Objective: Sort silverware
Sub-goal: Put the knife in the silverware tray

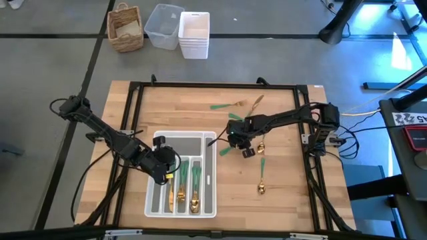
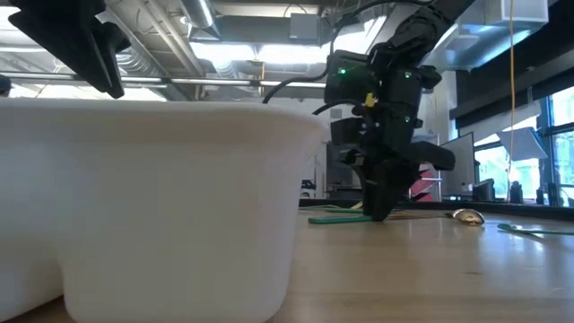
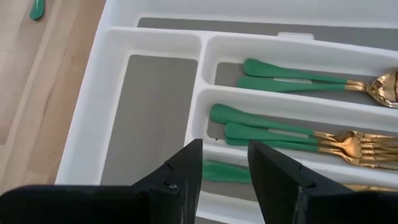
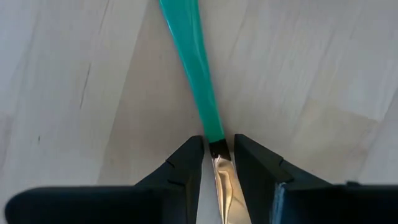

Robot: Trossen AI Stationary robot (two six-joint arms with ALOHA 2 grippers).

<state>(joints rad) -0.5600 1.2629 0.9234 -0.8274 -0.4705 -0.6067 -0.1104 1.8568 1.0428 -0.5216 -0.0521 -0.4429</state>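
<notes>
The white organizer tray [image 1: 208,179] lies at the table's near middle. Its long compartments hold green-handled spoons [image 3: 292,79], forks [image 3: 280,132] and one more handle [image 3: 225,172]. My left gripper [image 3: 225,149] hovers open over the tray [image 3: 112,74], above those handles, and touches nothing. My right gripper [image 1: 239,141] stands right of the tray, down on the wood, part open around a green-handled piece [image 4: 196,68]. The handle [image 1: 224,150] lies flat on the table and points toward the tray. My right gripper has the piece between its two open fingers [image 4: 186,163] at the neck [image 4: 217,148], where the green handle meets the gold-coloured head. The fingers come from above, pointing down, and lie across the piece. It rests flat on the table, as the low view [image 2: 336,218] shows.
Loose silverware lies on the wood: a green piece [image 1: 223,105] and a gold-headed one [image 1: 256,101] near the far edge, and a spoon [image 1: 262,175] right of the tray. A wicker basket [image 1: 125,27], a clear tub [image 1: 163,25] and white bins [image 1: 194,35] stand beyond the table.
</notes>
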